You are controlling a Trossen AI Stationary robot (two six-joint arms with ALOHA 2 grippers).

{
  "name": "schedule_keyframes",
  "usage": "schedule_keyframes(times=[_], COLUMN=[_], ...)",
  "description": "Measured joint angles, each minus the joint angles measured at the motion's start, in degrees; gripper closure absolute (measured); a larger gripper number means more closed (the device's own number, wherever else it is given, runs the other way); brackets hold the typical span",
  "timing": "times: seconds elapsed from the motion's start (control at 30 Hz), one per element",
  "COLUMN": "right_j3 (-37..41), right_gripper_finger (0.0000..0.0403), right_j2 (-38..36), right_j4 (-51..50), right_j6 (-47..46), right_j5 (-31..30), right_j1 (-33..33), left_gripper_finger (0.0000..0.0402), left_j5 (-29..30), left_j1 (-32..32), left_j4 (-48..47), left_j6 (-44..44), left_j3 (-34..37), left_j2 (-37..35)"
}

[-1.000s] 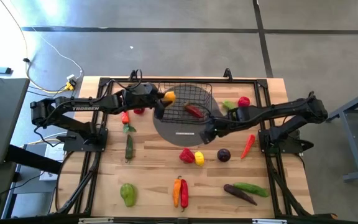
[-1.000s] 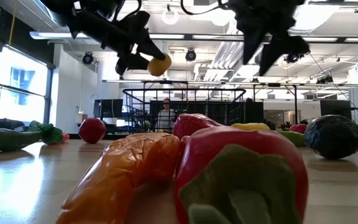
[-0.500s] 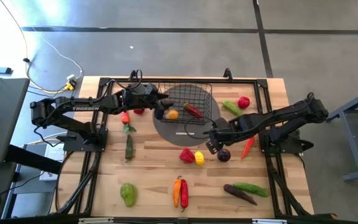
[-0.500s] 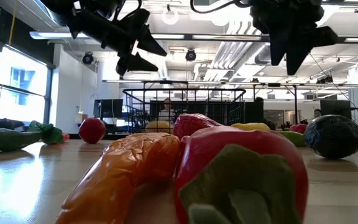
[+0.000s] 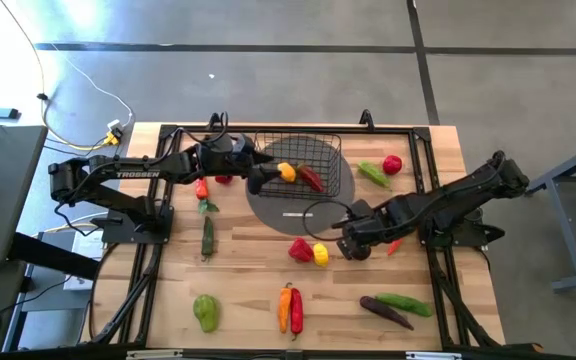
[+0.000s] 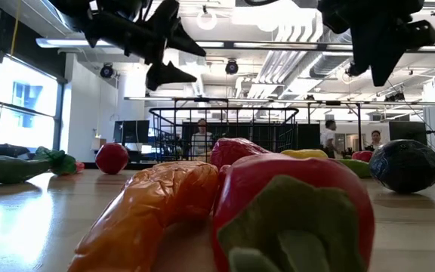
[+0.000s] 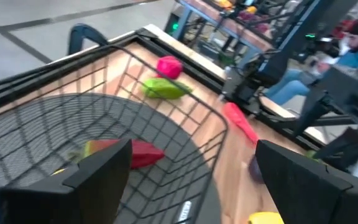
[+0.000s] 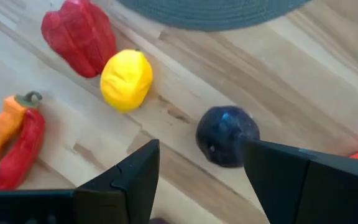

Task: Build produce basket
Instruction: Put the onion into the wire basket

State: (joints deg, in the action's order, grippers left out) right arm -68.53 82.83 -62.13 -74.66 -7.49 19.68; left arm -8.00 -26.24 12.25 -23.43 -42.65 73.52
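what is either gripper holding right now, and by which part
Nothing. The left gripper is open over the basket; the right gripper is open above the dark purple fruit.

Black wire basket (image 5: 303, 165) holds a red pepper (image 5: 311, 178) and lemon (image 5: 287, 172); other produce scattered.

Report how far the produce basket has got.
Done: the basket holds a red pepper and a yellow piece. In hand: nothing; the left gripper is open over the basket, the right gripper open above the dark round eggplant. Left: most produce lies on the table.
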Motion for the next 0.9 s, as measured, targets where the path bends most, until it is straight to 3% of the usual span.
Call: schedule_keyframes(times=[0.5,0.8,0.9], right_j3=[0.0,0.0,0.0], right_gripper_finger=[0.0184,0.0099,0.0069], right_j2=[0.0,0.0,0.0], right_j4=[0.31,0.55,0.31], right_j6=[-6.37,-7.75,-9.47], right_j5=[2.21,2.03,-0.99], right_j1=[2.86,4.9,5.54], left_gripper_finger=[0.0069,0.0069,0.0069], left_j5=[-5.12,-12.77,-15.57], left_j1=[0.62,0.81,0.81], left_j4=[2.84,2.67,2.64], left_j6=[-0.42,-0.41,-0.47], left_j3=[-0.01,-0.01,-0.01], left_j2=[-0.46,-0.46,-0.46])
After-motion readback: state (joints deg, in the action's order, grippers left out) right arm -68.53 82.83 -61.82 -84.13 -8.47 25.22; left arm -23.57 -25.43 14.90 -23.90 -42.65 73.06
